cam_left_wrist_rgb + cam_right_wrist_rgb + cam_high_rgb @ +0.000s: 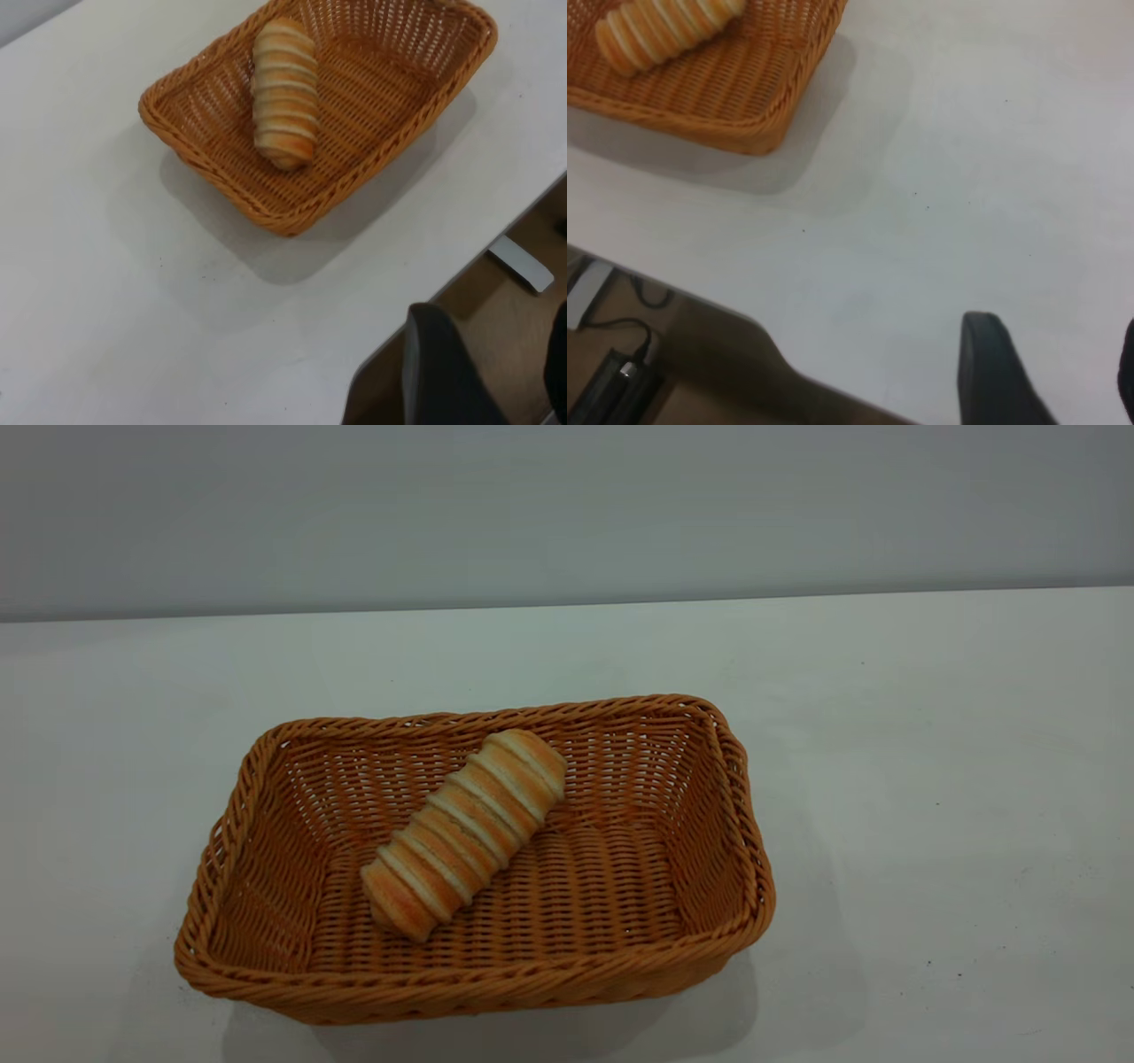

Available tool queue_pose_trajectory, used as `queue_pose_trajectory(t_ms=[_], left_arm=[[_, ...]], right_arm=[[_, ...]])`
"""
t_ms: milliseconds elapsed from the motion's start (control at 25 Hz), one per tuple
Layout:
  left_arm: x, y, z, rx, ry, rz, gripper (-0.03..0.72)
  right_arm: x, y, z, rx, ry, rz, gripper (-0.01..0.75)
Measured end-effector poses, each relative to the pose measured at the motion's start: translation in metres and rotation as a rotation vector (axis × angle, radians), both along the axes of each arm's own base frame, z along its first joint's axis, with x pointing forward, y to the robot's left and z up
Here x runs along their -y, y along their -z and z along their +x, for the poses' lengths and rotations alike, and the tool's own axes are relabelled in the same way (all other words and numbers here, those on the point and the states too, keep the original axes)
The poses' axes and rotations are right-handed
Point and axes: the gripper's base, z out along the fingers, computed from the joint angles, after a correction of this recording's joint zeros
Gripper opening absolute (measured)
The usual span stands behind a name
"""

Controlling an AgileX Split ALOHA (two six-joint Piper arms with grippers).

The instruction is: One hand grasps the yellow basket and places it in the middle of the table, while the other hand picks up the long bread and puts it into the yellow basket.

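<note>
The yellow basket [496,965] stands on the white table [930,779], near the middle of the exterior view. The long bread [465,833] lies slanted inside it, one end up against the far wall. Both also show in the left wrist view, basket [213,168] and bread [283,93], and in the right wrist view, basket [718,97] and bread [664,31]. Neither gripper shows in the exterior view. My left gripper [496,354] is open and empty, out past the table's edge, well away from the basket. My right gripper [1059,363] is open and empty above bare table near its edge.
A grey wall [567,514] rises behind the table. Past the table's edge, brown floor shows with a white object [521,263] on it, and a black box with cables [616,376].
</note>
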Motion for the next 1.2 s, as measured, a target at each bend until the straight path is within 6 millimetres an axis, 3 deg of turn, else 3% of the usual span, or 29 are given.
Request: queue_pose_trajectory(t_ms=[360,1200], left_arm=[[0.0002,0.0071,0.0007,-0.039,0.002,0.023,0.365],[-0.0001,0.0072,0.0008,-0.039,0.000,0.027,0.365]], right_arm=[[0.0000,0.0000,0.0000,0.000,0.000,0.000,0.216],[0.0000,0.0000,0.0000,0.000,0.000,0.000,0.233]])
